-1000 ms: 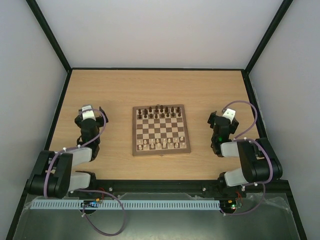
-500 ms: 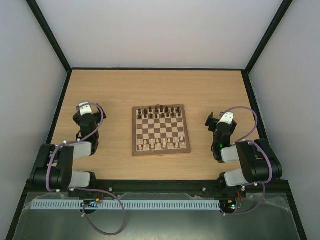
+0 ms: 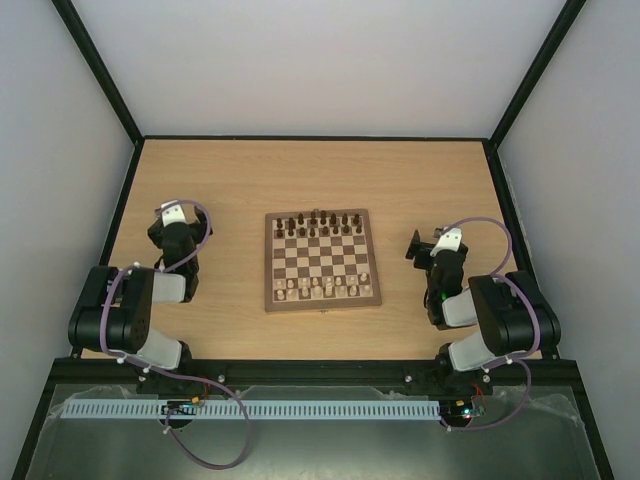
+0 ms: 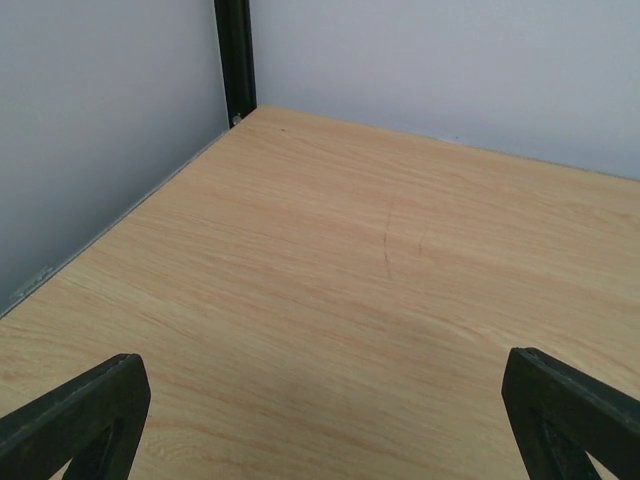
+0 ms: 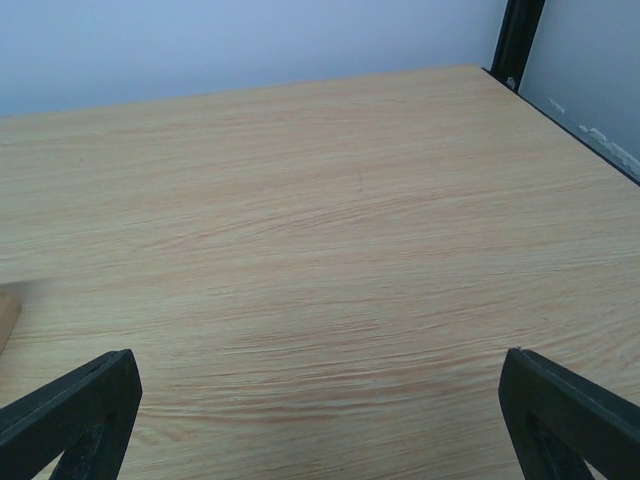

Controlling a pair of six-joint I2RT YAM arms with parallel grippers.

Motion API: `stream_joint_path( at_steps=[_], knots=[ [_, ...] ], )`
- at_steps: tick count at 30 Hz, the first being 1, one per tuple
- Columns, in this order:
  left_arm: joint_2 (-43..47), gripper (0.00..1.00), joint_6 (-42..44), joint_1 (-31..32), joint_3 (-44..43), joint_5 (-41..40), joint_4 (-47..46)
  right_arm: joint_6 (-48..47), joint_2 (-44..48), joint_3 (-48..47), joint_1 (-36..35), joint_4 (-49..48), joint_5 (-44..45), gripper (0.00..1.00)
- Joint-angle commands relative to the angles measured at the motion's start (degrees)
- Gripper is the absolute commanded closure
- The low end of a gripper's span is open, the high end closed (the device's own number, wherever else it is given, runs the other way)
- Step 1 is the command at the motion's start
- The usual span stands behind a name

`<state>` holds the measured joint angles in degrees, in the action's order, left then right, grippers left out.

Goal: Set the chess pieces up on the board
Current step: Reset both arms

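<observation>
The board (image 3: 322, 260) lies in the middle of the table. Dark brown chess pieces (image 3: 320, 224) stand in its two far rows and pale cream chess pieces (image 3: 320, 289) in its two near rows. My left gripper (image 3: 172, 222) is left of the board, open and empty; its black fingertips (image 4: 75, 420) show wide apart over bare wood in the left wrist view. My right gripper (image 3: 430, 248) is right of the board, open and empty, with fingertips (image 5: 70, 415) wide apart in the right wrist view. No piece shows in either wrist view.
Grey walls with black corner posts (image 4: 236, 60) (image 5: 515, 40) enclose the light-wood tabletop (image 3: 240, 180). A corner of the board's frame (image 5: 6, 315) shows at the left edge of the right wrist view.
Both arms have shifted only slightly, and both grippers still sit beside the board. The board and pieces have not moved.
</observation>
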<state>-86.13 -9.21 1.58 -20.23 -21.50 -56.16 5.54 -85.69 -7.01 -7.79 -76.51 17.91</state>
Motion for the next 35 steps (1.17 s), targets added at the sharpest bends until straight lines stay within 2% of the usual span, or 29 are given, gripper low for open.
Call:
stream_joint_path(
  at_steps=[1,3,6,14,20,24,35],
  knots=[
    [0.81,0.01,1.44,0.09,2.20,2.08,-6.15,-0.66,-0.35,-1.31,0.82,-2.58,-2.82,0.01],
    [0.95,0.00,1.84,0.16,2.64,2.74,-6.57,-0.69,-0.38,-1.36,0.84,-2.49,-2.83,0.01],
    [-0.28,0.01,6.48,0.73,6.15,10.96,-14.28,-0.01,-0.70,-2.74,1.28,-0.45,-2.63,0.01],
    [-0.98,0.01,5.92,-1.38,4.30,16.16,-11.33,1.01,-0.97,-5.54,3.48,4.62,-6.98,0.01],
    [-1.38,0.00,5.67,-1.47,4.54,15.53,-12.36,1.06,-1.01,-5.51,3.49,4.62,-7.06,0.01],
    [-0.27,0.00,1.54,-1.58,8.51,7.54,-17.84,1.04,-0.98,-5.54,3.49,4.62,-7.06,0.01],
    [-0.93,0.00,2.99,0.26,6.43,4.58,-15.12,1.14,-1.10,-5.85,3.73,5.20,-7.53,0.01]
  ],
)
